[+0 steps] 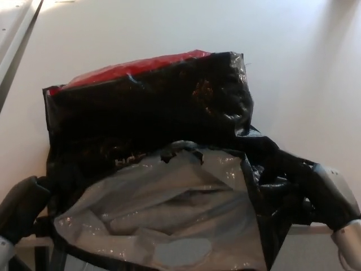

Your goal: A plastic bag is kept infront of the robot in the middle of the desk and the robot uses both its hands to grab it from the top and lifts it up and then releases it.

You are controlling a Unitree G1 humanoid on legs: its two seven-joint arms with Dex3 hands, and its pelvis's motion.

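The plastic bag [152, 107] fills the middle of the head view. It is black, with a red outer face [135, 66] showing at its far top edge and a silvery lining [169, 214] showing through its wide mouth. My left hand [22, 206] is at the bottom left, pressed into the bag's left rim. My right hand [327, 192] is at the bottom right, its fingers buried in bunched black plastic at the bag's right rim. Both hands are shut on the bag's top edge, and the mouth is stretched between them.
The bag rests on a pale desk [304, 68] that reaches to the far and right sides. A lighter ledge or rail [14, 34] runs along the far left corner.
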